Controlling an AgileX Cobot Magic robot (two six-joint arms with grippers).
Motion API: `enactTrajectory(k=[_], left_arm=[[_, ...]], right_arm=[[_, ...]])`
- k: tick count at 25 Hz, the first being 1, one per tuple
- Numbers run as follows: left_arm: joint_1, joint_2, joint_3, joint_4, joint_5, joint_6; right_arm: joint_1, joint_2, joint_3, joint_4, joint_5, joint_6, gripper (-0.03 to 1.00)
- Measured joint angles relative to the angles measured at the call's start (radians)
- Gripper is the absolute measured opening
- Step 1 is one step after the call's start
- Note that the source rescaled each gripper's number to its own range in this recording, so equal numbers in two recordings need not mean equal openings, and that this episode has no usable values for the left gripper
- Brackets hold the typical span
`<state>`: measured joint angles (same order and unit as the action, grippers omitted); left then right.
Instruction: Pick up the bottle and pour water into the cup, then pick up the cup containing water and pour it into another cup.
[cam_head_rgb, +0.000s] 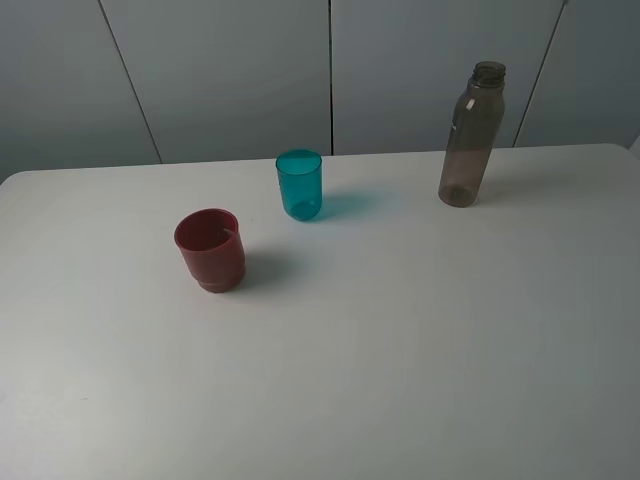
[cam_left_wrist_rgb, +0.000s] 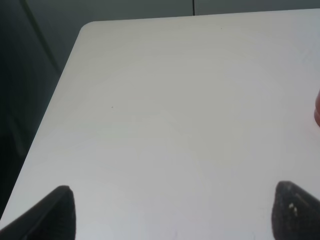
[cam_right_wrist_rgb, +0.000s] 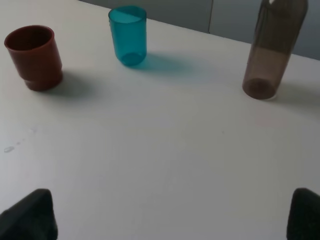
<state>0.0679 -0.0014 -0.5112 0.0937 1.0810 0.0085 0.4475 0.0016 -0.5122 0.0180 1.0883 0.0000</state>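
Observation:
The smoky grey-brown bottle (cam_head_rgb: 470, 135) stands upright without a cap at the back right of the white table (cam_head_rgb: 400, 330); it also shows in the right wrist view (cam_right_wrist_rgb: 272, 50). The teal cup (cam_head_rgb: 299, 184) stands upright at the back middle, also in the right wrist view (cam_right_wrist_rgb: 128, 35). The dark red cup (cam_head_rgb: 211, 249) stands upright to its front left, also in the right wrist view (cam_right_wrist_rgb: 34, 57); a sliver of it (cam_left_wrist_rgb: 317, 107) shows at the edge of the left wrist view. Neither arm shows in the exterior view. My left gripper (cam_left_wrist_rgb: 175, 215) and right gripper (cam_right_wrist_rgb: 172, 215) are open and empty, well apart from all objects.
Grey wall panels (cam_head_rgb: 330, 70) rise behind the table's back edge. The left wrist view shows the table's rounded back left corner (cam_left_wrist_rgb: 87, 27) and its left edge, with dark floor beyond.

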Motion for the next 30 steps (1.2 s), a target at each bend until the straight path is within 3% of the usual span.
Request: enactTrajectory(k=[6,13,20,30], left_arm=[[0.0,0.0,0.0,0.0,0.0,-0.002],[0.0,0.0,0.0,0.0,0.0,-0.002],[0.0,0.0,0.0,0.0,0.0,-0.002],[0.0,0.0,0.0,0.0,0.0,-0.002]], right_arm=[[-0.028,-0.002,0.0,-0.018,0.0,0.038,0.99],[-0.234,-0.002,0.0,-0.025,0.0,0.044,0.99],[-0.377,-0.002,0.0,-0.018,0.0,0.027,0.99],[-0.399,-0.002,0.0,-0.005,0.0,0.008,0.99]])
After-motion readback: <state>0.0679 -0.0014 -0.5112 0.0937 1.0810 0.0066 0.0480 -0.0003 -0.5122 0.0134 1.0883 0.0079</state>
